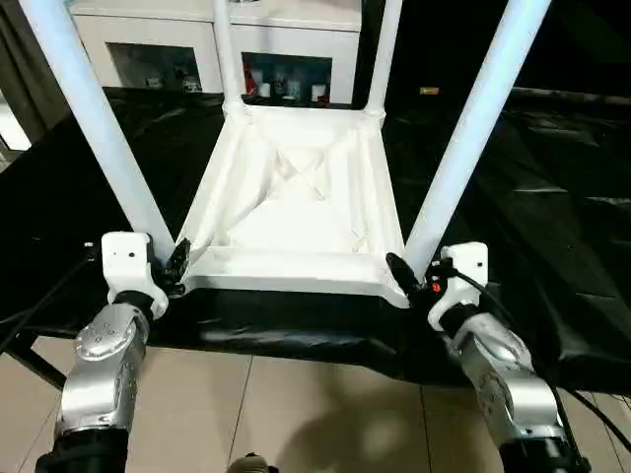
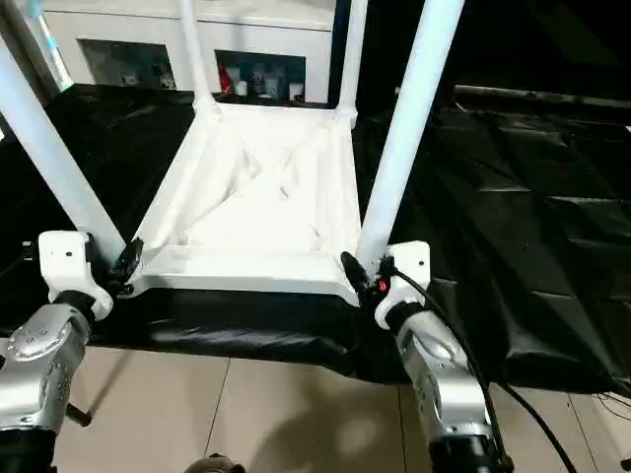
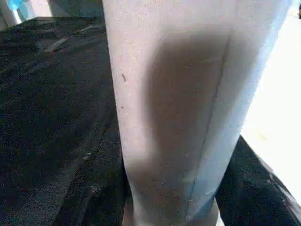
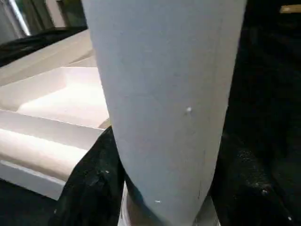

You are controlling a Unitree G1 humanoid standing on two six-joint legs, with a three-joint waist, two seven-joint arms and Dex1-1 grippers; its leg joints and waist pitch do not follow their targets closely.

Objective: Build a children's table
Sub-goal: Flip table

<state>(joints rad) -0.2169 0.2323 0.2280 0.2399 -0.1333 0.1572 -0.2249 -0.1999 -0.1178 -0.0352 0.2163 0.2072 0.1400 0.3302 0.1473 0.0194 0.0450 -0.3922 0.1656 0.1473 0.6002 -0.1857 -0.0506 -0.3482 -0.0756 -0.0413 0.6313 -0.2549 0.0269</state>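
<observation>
Silver forearms [image 1: 104, 365] come first, both reaching to the near edge of the work.

The tabletop [image 1: 296, 207] lies upside down between the two claws, ribbed side up. All four legs stand in their corner sockets and point up, so by my read the build is nearly done. What's left is seating the legs or handling the table.

- **Near-left leg** [image 1: 94, 118]: it rises straight up from the left claw [image 1: 163, 261], which sits at its base beside the socket.
- **Near-right leg** [image 1: 473, 128]: same at the right claw [image 1: 414, 271], low on the leg where it meets the corner.
- **Far legs** [image 1: 225, 49]: they stand well beyond both claws, at the far corners.

Each wrist view looks straight at its leg from very close. You can't tell whether either claw is clamped on its leg or merely around it, so confirm grip before loading anything.

To do it well, stay low near the sockets and apply force evenly on both sides. Push along the leg axis, not sideways, because a tall leg levers easily and could pop out or tip the top.

The black sheet [image 1: 552, 197] under the claws looks slick and wrinkled, so expect sliding. A white cabinet [image 1: 286, 30] stands far past the claws, and there is tiled floor [image 1: 296, 414] below them.
</observation>
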